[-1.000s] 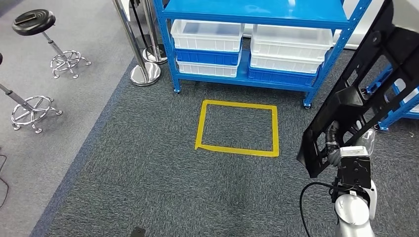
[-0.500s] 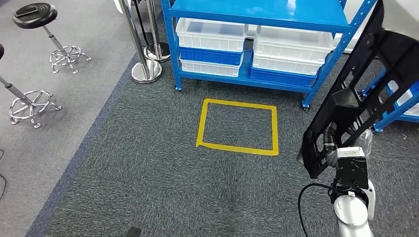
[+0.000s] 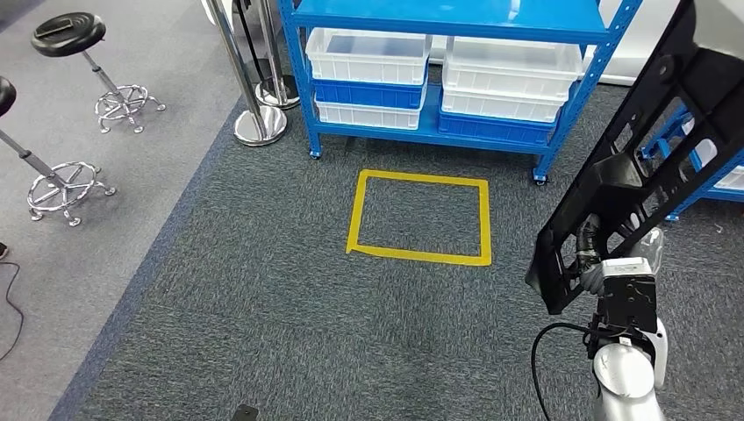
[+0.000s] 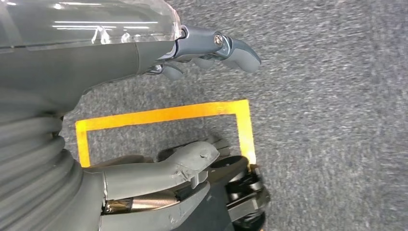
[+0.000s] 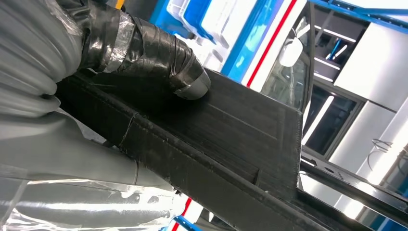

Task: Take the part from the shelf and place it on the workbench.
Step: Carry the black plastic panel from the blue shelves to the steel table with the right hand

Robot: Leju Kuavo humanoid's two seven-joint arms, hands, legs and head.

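We're hauling a long black openwork plastic frame part (image 3: 654,167), gripped at its lower end by our right robot hand (image 3: 590,263), out at about 4 o'clock in the head view. The part sticks way up toward 1 o'clock, tilted, its top end running out of the picture. In the right wrist view a taped dark finger (image 5: 159,55) is pressed flat on the black ribbed face of it.

Biggest worry: that's a lot of part hanging above one low grip. Any swing while walking could lever it round in the robot hand or let it slip. It also passes to the right of the blue metal shelf rack with white and blue bins (image 3: 456,70) up at 12 o'clock, and in front of another blue frame (image 3: 702,184) at 3 o'clock, so a turn could clip either one.

Our left robot hand (image 4: 207,48) hangs over the grey carpet floor (image 3: 263,289) with fingers apart, holding nothing, above the yellow tape square (image 3: 419,219). No tabletop visible yet.
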